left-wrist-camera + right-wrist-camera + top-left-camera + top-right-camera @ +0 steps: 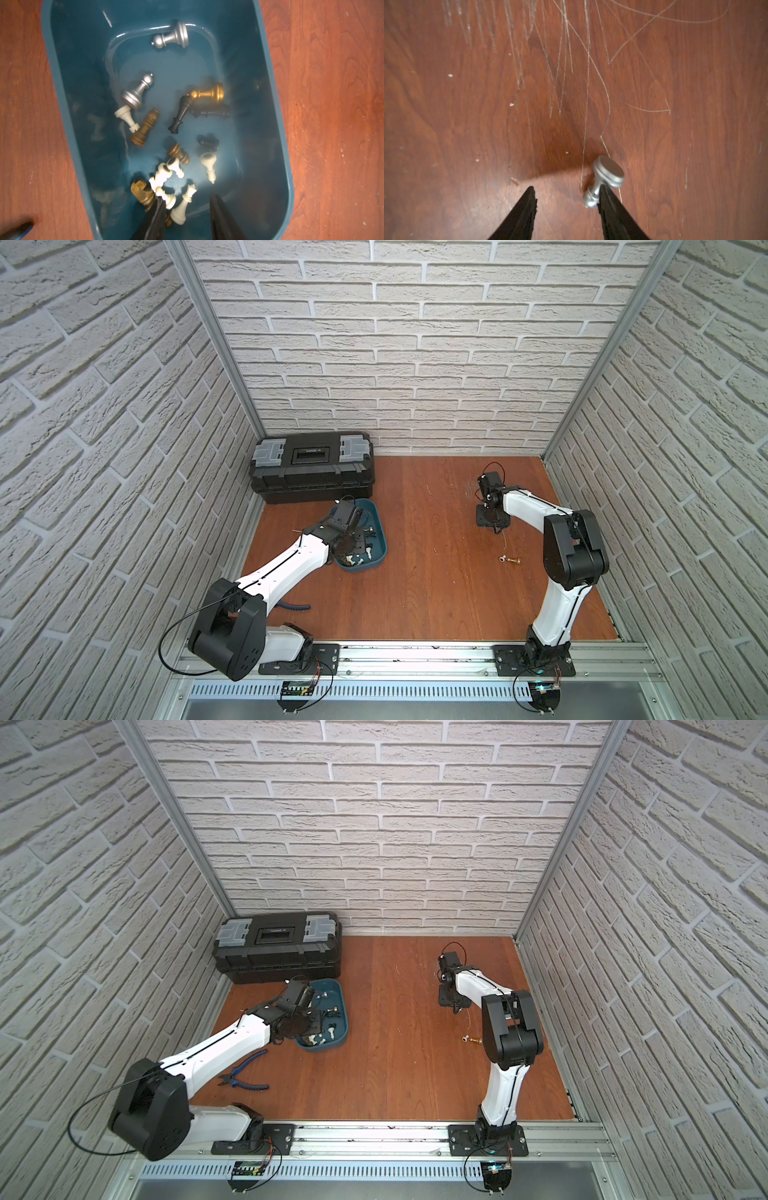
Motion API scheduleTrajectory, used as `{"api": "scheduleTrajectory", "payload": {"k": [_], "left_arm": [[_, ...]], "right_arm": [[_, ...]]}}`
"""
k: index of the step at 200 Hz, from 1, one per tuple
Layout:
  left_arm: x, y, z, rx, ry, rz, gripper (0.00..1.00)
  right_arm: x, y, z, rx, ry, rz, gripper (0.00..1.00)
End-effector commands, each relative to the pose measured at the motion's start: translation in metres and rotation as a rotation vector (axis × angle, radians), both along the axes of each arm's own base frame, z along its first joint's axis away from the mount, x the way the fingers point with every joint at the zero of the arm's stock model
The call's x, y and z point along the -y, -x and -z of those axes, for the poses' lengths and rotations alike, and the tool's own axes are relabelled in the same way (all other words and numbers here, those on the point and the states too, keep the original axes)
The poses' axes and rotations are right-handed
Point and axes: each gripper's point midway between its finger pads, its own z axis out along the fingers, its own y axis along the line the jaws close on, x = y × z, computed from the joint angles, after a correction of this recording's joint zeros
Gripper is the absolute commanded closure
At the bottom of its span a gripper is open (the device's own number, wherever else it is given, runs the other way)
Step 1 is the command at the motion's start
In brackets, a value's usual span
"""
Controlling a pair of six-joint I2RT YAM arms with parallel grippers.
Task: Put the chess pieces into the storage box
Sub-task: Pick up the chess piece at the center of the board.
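The teal storage box (383,540) (344,1017) lies in front of the black toolbox, with my left gripper (358,542) hanging over it. In the left wrist view the storage box (264,93) holds several chess pieces lying flat: silver pawns (172,38), a golden one (207,93), black, brown and white ones (208,164). My left gripper (185,196) is open above them, gripping nothing. My right gripper (566,187) (496,531) stands open low over the bare table, and a silver pawn (608,172) touches the inner side of one finger only. A pale piece (503,559) and a golden piece (515,561) lie on the table near the right arm.
A black toolbox (311,466) (276,944) with grey latches stands shut in the back left corner. Blue-handled pliers (245,1073) lie on the table beside the left arm. Brick-patterned walls close in the table on three sides, and a metal rail runs along its front.
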Motion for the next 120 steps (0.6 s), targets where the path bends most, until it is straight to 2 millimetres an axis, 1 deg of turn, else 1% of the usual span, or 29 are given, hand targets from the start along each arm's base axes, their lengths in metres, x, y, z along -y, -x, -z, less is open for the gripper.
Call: {"api": "scheduleTrajectory", "payload": {"k": [1, 24, 46, 64, 88, 101, 120], "left_arm": [[-0.002, 0.004, -0.007, 0.022, 0.0, -0.003, 0.59], [-0.004, 0.005, -0.009, 0.024, 0.0, -0.008, 0.59], [-0.004, 0.006, -0.009, 0.024, -0.002, -0.007, 0.59], [-0.004, 0.006, -0.008, 0.023, -0.002, -0.01, 0.59], [-0.003, 0.005, -0.007, 0.022, 0.001, -0.011, 0.59], [-0.003, 0.005, -0.006, 0.021, 0.001, -0.013, 0.59], [-0.002, 0.005, -0.004, 0.018, 0.002, -0.01, 0.59]], "right_arm": [[0.01, -0.004, -0.006, 0.017, 0.019, 0.041, 0.47], [0.009, -0.002, -0.008, 0.027, 0.007, 0.061, 0.47], [0.009, 0.0, -0.016, 0.055, -0.007, 0.07, 0.47], [0.012, 0.003, -0.022, 0.076, -0.01, 0.086, 0.47], [0.024, 0.004, -0.029, 0.095, -0.007, 0.117, 0.47], [0.029, 0.004, -0.028, 0.09, -0.01, 0.126, 0.47], [0.034, 0.004, -0.021, 0.062, -0.03, 0.139, 0.47]]}}
